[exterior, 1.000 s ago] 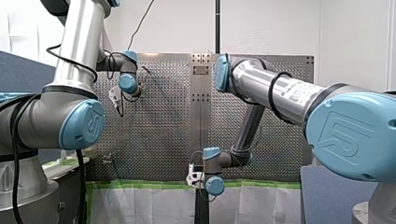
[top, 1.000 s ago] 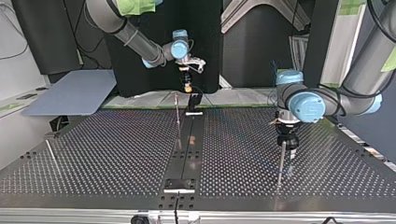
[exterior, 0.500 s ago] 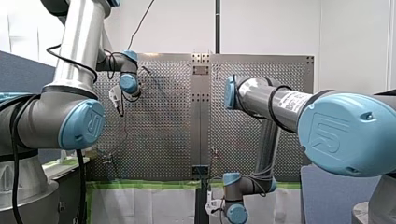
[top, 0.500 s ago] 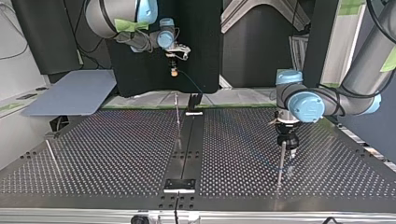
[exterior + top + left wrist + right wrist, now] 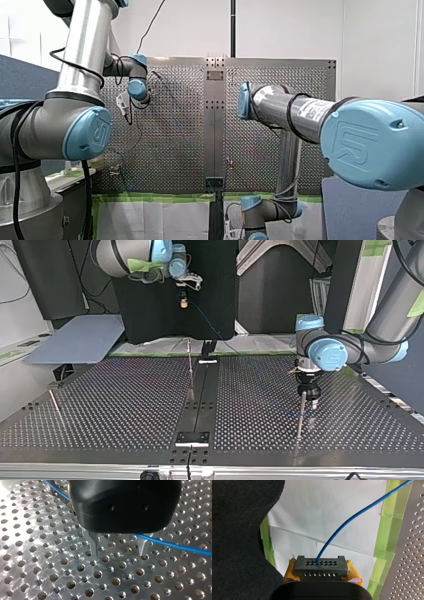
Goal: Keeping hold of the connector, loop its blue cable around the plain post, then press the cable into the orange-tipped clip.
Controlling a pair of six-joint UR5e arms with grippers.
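Right end effector first: its yellow pads are clamped tight on the connector, a dark flat block w/ two rows of little holes, so it's got a solid hold. The blue cable comes out of the connector's upper row and runs off ahead toward the perforated desk. On the way it passes over a white sheet edged w/ green tape. In the top view this end effector hangs in the air past the desk's far edge, a bit left of centre and well apart from the surface. The cable slopes down from it to the far edge, just beside a black bracket on the centre rail.

Left end effector: black body, two metal fingers spread apart w/ nothing between them, tips just above the desk's holes. The blue cable crosses under the body and past the other finger, can't tell if it touches. In the top view it sits over the desk's right part, w/ a thin metal post right by its fingers. A slim post stands near the far edge beside the rail, and a thin rod is over at the view's left.
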